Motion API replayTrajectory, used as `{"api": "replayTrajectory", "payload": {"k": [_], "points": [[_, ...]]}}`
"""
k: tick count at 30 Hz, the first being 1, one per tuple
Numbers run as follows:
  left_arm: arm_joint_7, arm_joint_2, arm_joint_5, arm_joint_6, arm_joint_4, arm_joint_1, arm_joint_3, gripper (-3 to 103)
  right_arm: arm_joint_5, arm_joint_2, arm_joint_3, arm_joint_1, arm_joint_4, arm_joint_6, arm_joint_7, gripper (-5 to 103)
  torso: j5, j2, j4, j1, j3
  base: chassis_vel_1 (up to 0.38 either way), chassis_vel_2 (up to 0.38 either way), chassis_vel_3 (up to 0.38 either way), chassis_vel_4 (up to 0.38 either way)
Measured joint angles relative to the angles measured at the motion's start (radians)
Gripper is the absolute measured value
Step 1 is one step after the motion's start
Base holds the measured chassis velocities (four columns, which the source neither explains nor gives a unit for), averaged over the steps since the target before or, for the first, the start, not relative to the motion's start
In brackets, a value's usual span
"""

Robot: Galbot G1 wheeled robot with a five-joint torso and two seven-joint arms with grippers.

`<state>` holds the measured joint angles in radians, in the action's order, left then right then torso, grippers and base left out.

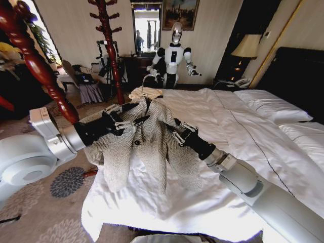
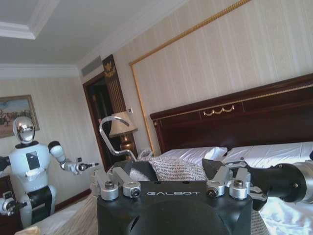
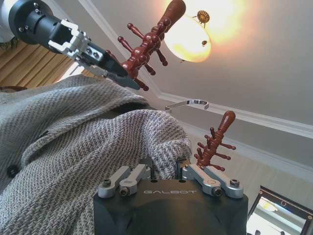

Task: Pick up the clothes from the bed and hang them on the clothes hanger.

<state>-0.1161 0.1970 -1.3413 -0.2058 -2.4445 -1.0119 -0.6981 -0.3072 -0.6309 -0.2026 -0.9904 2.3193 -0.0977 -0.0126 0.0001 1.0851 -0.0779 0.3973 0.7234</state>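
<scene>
Daylit room, ceiling lamp (image 3: pixel 188 36) glaring, edges warped

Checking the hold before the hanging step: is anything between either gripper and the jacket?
Nothing visible. The left gripper and the right gripper each sit against a shoulder of the jacket, which hangs above the bed. The hanger's silver hook rises between them at the collar.

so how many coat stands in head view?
2: one red-brown coat stand close at the robot's left, another farther back beside the bed's foot corner.
</scene>
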Motion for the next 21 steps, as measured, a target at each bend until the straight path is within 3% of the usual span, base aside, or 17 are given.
{"api": "replayTrajectory", "payload": {"k": [5, 16, 21], "points": [[0.0, 0.001, -0.001, 0.007, -0.001, 0.007, -0.011, 99, 0.005, 0.001, -0.008, -0.009, -0.008, -0.013, 0.0, 22, 0.0, 0.0, 0.0, 0.0, 0.0, 0.0, 0.0, 0.0, 0.0], [0.016, 0.001, -0.014, 0.011, 0.015, 0.021, -0.014, 100, 0.022, -0.017, 0.002, -0.008, -0.027, -0.037, -0.013, 22, -0.0001, 0.0, 0.0, 0.0, 0.0, 0.0, 0.0, 0.0, 0.0], [0.036, -0.008, -0.098, 0.008, 0.061, 0.057, -0.036, 100, 0.056, -0.027, -0.004, -0.011, -0.037, -0.063, -0.022, 22, -0.0001, 0.0, 0.0001, 0.0, 0.0, 0.0, 0.0, 0.0, 0.0]]}}
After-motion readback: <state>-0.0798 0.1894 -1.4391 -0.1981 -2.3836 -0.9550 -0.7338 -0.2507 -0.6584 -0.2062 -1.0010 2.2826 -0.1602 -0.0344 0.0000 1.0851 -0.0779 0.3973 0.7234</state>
